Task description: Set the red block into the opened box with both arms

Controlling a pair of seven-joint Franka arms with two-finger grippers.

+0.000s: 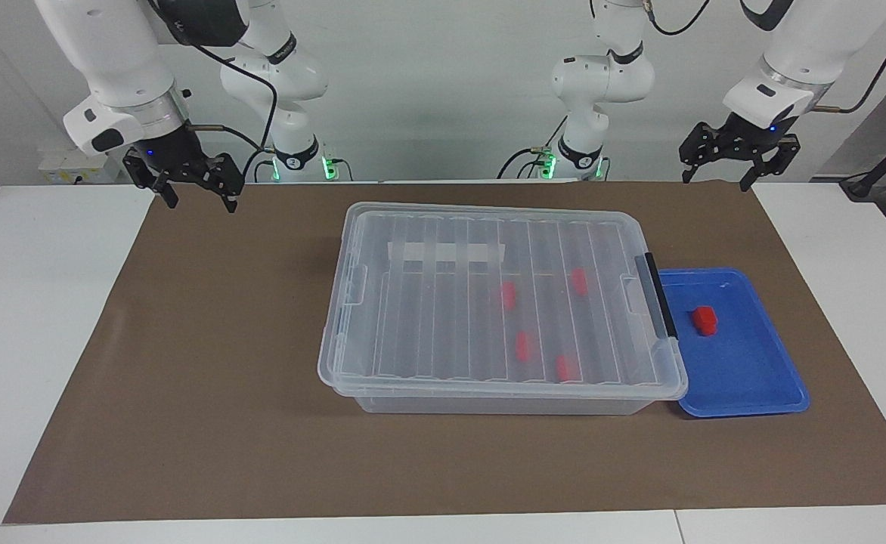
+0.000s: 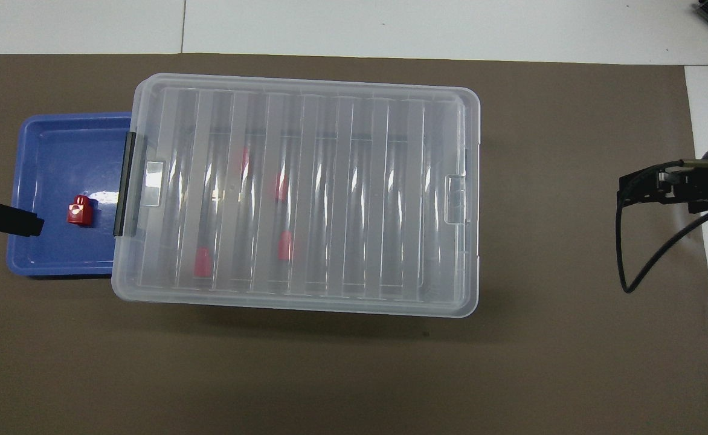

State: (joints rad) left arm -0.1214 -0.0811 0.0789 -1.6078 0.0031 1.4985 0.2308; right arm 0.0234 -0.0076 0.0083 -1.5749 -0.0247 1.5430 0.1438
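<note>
The left gripper (image 1: 738, 175) is being held open and empty, raised over the mat's edge at its own end, with the red block (image 1: 704, 320) lying in the blue tray (image 1: 760, 378) beside the lidded box (image 1: 488, 302), while the right gripper (image 1: 197, 190), also open, is being kept waiting well apart.

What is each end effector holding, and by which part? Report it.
Nothing is held. The left end effector and the right end effector both hang open and empty above the table. The red block lies untouched in the blue tray.
</note>
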